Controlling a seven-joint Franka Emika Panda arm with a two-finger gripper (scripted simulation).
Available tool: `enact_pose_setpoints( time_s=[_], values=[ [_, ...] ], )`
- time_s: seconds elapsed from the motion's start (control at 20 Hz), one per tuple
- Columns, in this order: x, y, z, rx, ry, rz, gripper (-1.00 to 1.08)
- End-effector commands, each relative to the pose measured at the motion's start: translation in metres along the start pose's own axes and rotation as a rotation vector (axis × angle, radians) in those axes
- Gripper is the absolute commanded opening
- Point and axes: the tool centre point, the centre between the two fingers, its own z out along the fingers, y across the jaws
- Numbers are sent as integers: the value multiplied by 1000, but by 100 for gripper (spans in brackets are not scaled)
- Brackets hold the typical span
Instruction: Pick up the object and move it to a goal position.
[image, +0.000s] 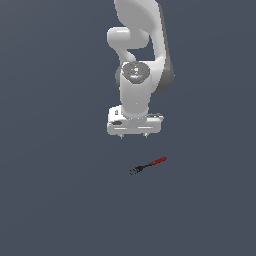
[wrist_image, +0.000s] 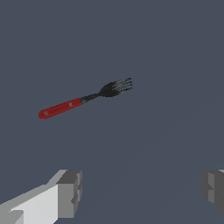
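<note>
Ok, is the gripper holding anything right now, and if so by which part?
Nothing is held. The gripper is open and apart from the fork, which lies untouched on the surface; in the wrist view its fingers have nothing between them.

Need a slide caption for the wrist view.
Red-handled fork lying flat on the grey floor, ahead of the open gripper, untouched.
</note>
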Motion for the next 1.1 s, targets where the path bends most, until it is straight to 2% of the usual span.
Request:
enact_pose_setpoints(
  time_s=[0.0,0.45,1.05],
  values=[
    [0,0,0,0,0,0,100],
    [1,-6,6,18,-14,29,100],
    [4,-8,9,18,-13,64,100]
  ],
)
